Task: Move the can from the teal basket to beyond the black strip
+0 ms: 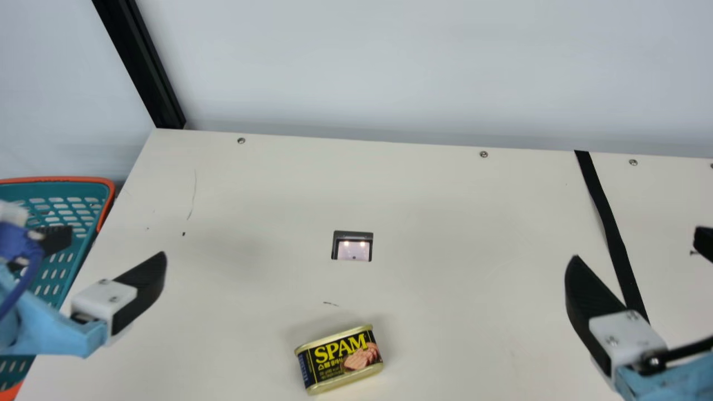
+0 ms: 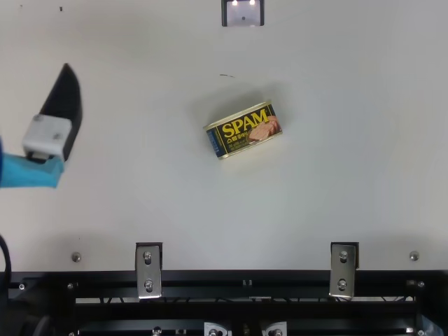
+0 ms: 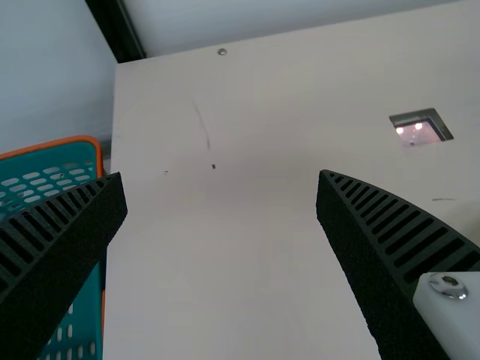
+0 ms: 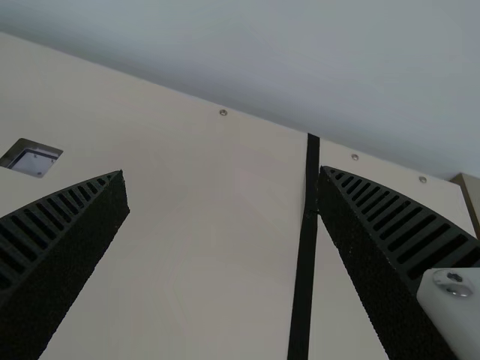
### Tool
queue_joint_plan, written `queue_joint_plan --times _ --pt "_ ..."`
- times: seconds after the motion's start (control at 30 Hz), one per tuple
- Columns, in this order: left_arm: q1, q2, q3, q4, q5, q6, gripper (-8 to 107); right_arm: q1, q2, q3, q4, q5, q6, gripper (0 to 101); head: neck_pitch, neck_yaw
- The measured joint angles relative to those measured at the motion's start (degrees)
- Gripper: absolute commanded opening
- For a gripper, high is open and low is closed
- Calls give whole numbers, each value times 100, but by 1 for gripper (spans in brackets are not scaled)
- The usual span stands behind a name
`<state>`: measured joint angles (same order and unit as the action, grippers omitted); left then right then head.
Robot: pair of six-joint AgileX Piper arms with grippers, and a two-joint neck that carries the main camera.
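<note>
The can [image 1: 340, 359], black and yellow with gold rims, lies on its side on the table, outside the basket; in the top view the can [image 2: 243, 130] is near the middle. My left gripper [image 1: 116, 243] stands open by the teal basket [image 1: 106, 192], left of the can; in its wrist view the left gripper [image 3: 222, 175] has nothing between its fingers. My right gripper [image 1: 638, 244] is open over the black strip [image 1: 607, 223], right of the can. In the right wrist view the right gripper [image 4: 222, 171] holds nothing, and the black strip [image 4: 304, 262] runs below it.
A small metal-framed inset [image 1: 352, 246] with lights sits in the table [image 1: 445, 223] beyond the can. A pale wall rises behind the far edge, with a black post [image 1: 147, 67] at the back left corner. Metal brackets [image 2: 148, 270] line the near edge.
</note>
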<state>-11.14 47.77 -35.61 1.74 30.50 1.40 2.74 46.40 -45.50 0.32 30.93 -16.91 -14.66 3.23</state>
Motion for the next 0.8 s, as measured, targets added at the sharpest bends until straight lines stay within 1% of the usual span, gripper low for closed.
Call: queue_joint_plan --times 0.07,0.13,0.27,0.5,0.67,0.8 --pt "134 -236 155 28 -26 -77 90 -59 292 -215 162 77 -290 101 29 0" --pt "171 -369 200 29 -23 -76 90 -173 586 -441 375 174 -631 101 0 0" --pt "171 -372 199 29 -26 -76 90 -462 1109 -834 847 317 -1388 101 0 0" --pt "171 -372 199 29 -13 -76 90 -1061 2111 -1402 1776 705 -2898 101 0 0" --pt "171 -372 199 29 -13 -76 90 -1457 2765 -1666 2343 1036 -3882 101 0 0" --pt "171 -372 199 29 -13 -76 90 -1589 3195 -1692 2542 1251 -4543 101 0 0"
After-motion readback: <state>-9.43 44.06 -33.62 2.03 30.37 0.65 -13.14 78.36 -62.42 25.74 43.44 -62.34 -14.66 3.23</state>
